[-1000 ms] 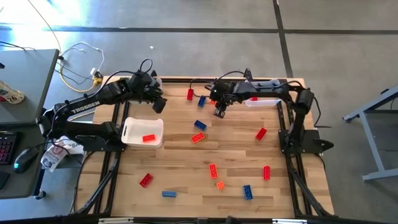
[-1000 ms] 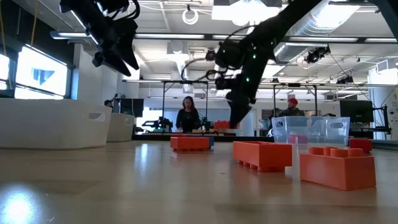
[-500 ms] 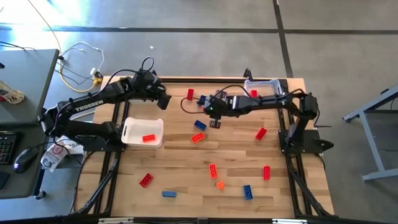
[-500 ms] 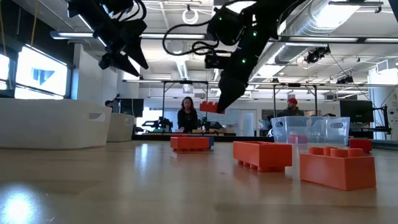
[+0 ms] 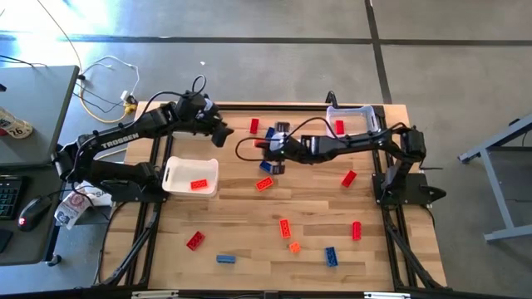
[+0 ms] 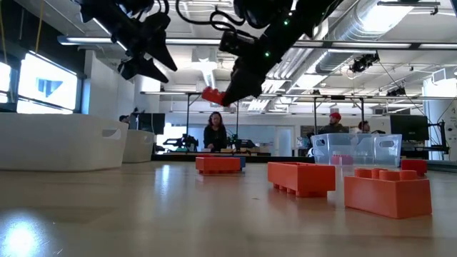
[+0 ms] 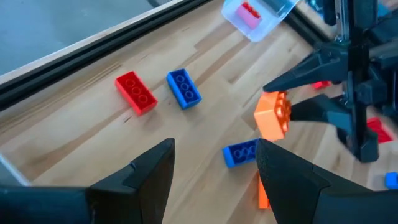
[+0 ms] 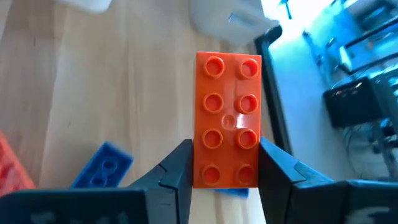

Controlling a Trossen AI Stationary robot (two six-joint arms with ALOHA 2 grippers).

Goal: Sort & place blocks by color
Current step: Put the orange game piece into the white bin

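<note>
**Right wrist view: an orange block pinched by its long sides, carried over the desk**

Right wrist view shows the right pincer [image 8: 225, 165] closed on an orange block [image 8: 227, 119], one dark finger [image 8: 168, 177] pressed to each smooth long side, so the studded top, two rows of four round studs, faces the camera. Gripping the flat sides rather than the studs probably gives the fingers even contact on the hard, glossy plastic. In the low view the block [image 6: 213, 95] hangs well above the desk [image 6: 143, 214], clear of everything lying on it, which suggests it is in transit to a bin.

From above, the right pincer [image 5: 277, 150] reaches toward the middle of the pale wooden planks, with a blue block [image 5: 266, 166] just beside it and red and blue blocks scattered further out. A white bin [image 5: 191, 177] with rounded walls sits on the left and holds one red block [image 5: 199, 184]; a clear bin [image 5: 350, 119] at the far right corner holds another red one.

The left pincer [image 5: 218, 135] hovers near the far edge with its fingers spread, holding nothing.
</note>
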